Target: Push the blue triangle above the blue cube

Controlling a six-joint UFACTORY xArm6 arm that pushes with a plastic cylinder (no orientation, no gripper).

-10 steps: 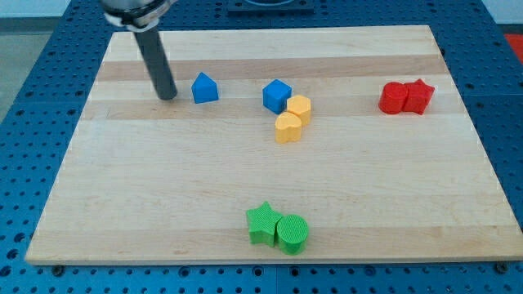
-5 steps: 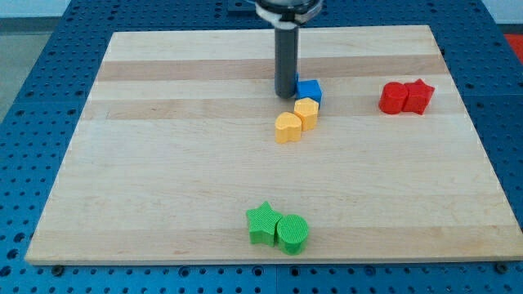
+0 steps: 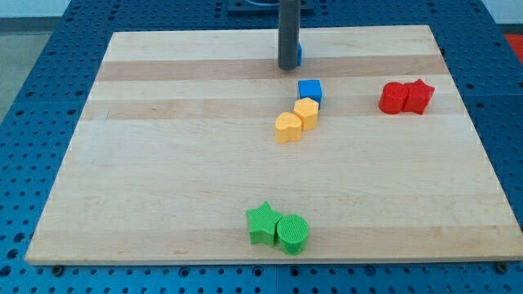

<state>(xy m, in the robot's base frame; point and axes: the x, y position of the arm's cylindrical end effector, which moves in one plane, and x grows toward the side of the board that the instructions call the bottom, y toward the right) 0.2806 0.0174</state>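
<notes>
The blue cube point(image 3: 310, 90) sits on the wooden board right of centre near the view's top, touching the upper of two yellow blocks. My tip point(image 3: 288, 67) stands above and slightly left of the cube, apart from it. Only a thin blue sliver of the blue triangle point(image 3: 299, 54) shows at the rod's right edge; the rod hides the rest. The tip appears to be against the triangle.
Two yellow blocks point(image 3: 295, 119) lie touching in a diagonal just below the blue cube. Two red blocks point(image 3: 406, 97) sit together at the view's right. A green star point(image 3: 262, 223) and a green cylinder point(image 3: 292, 233) touch near the view's bottom edge of the board point(image 3: 163, 180).
The rod swept right from the board's upper left with the blue triangle, passed beside the blue cube, which shifted right, then moved up. The triangle is now behind the rod, above the cube.
</notes>
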